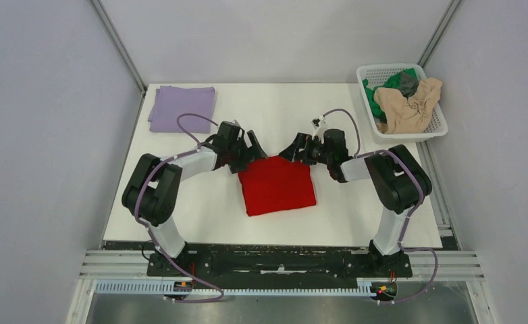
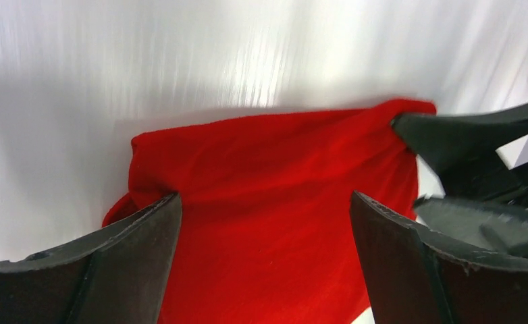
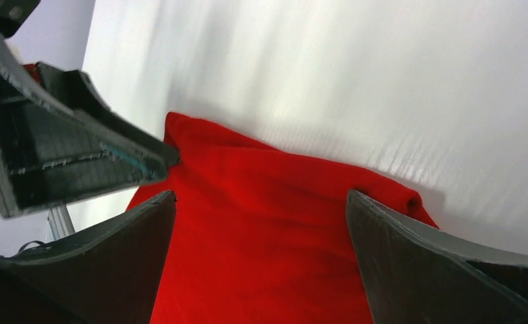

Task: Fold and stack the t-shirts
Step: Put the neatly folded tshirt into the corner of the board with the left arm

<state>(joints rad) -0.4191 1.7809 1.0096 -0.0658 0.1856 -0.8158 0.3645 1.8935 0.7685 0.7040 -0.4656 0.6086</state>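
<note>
A bright red t-shirt (image 1: 277,185) lies folded into a rough square in the middle of the white table. My left gripper (image 1: 252,150) is open just above its far left corner. My right gripper (image 1: 291,150) is open just above its far right corner. In the left wrist view the red shirt (image 2: 268,202) fills the gap between the spread fingers, and the right gripper's fingers (image 2: 464,135) show at the right. The right wrist view shows the same red cloth (image 3: 261,223) between its open fingers. A folded pale lavender t-shirt (image 1: 181,106) lies at the far left corner.
A white mesh basket (image 1: 435,128) at the far right corner holds a crumpled beige shirt (image 1: 406,104), a green one (image 1: 373,93) and a dark grey one (image 1: 406,84). Grey walls close in both sides. The table's near edge (image 1: 275,244) borders the arms' base rail.
</note>
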